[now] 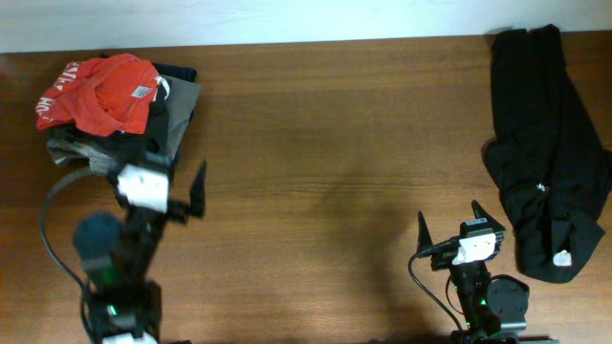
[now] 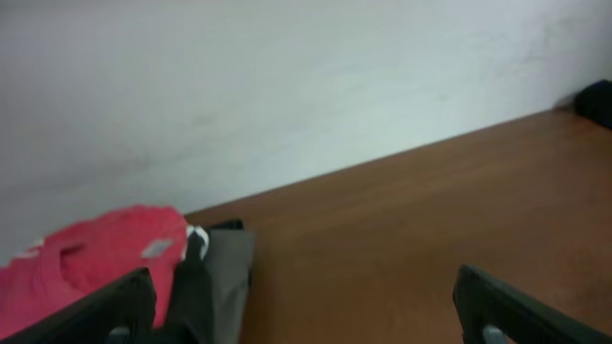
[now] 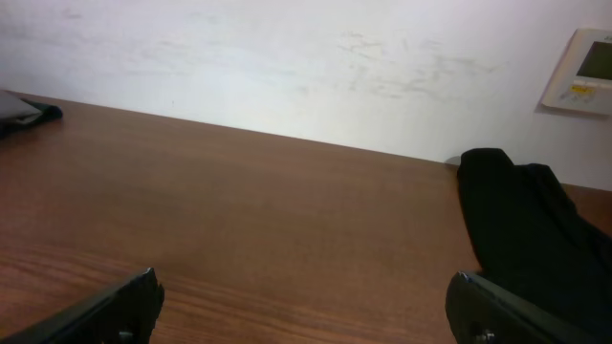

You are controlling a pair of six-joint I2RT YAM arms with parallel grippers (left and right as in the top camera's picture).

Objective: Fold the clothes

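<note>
The clothes lie in two places. An orange-red T-shirt (image 1: 100,91) with white lettering is crumpled on top of a pile of grey and dark garments (image 1: 177,105) at the table's far left. A long black garment (image 1: 545,143) is spread at the far right. My left gripper (image 1: 164,164) hovers open at the pile's near edge. In the left wrist view its left finger (image 2: 105,311) is over the red shirt (image 2: 96,258) and its right finger over bare wood. My right gripper (image 1: 449,222) is open and empty, just left of the black garment (image 3: 526,220).
The wooden table (image 1: 335,143) stretches between the two heaps. A white wall runs behind its far edge, with a small wall panel (image 3: 583,72) at the right. A black cable (image 1: 48,229) loops beside the left arm.
</note>
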